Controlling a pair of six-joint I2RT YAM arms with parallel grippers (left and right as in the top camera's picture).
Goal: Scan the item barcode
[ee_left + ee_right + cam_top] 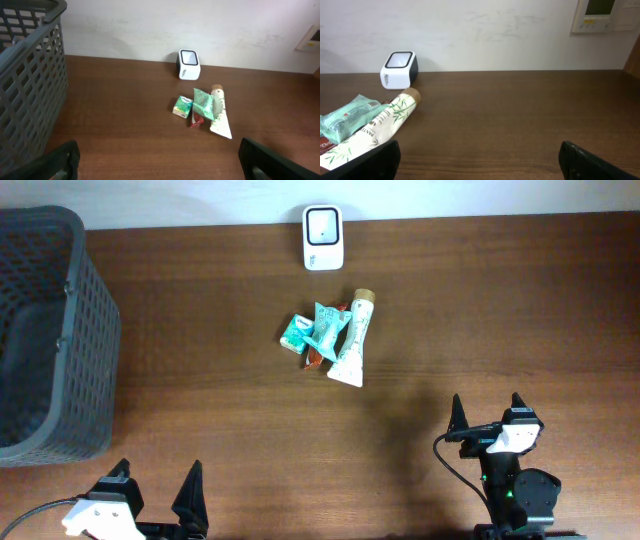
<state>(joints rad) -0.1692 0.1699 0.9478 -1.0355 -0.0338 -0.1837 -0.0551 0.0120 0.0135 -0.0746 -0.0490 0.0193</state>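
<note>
Overhead view, read from left to right. A dark mesh basket (55, 330) stands at the left edge of the wooden table (200, 310). The left gripper (158, 478) sits at the near edge, jaws spread fully and holding nothing. Its wrist view shows both fingers (60, 162) low in frame with bare table between them. Mid-table lies a small heap of goods: a green box (296, 331), a red wrapper (314, 361) partly buried, a teal packet (327, 326) lying over it, and a bamboo-print tube (353, 342). The tube touches the packet, with its cap end toward the far edge. The white barcode scanner (322, 237) stands at the far edge by the wall, behind the heap and apart from it. The right gripper (487, 408) rests at the near right, jaws likewise wide and empty, well apart from the tube.

Progress: judged from this layout, the task is at its outset. No item is grasped or lifted, and none faces the scanner window. Choosing an item, gripping it, carrying it to the scanner and presenting its barcode are all left to do. No barcode is legible in any view.
</note>
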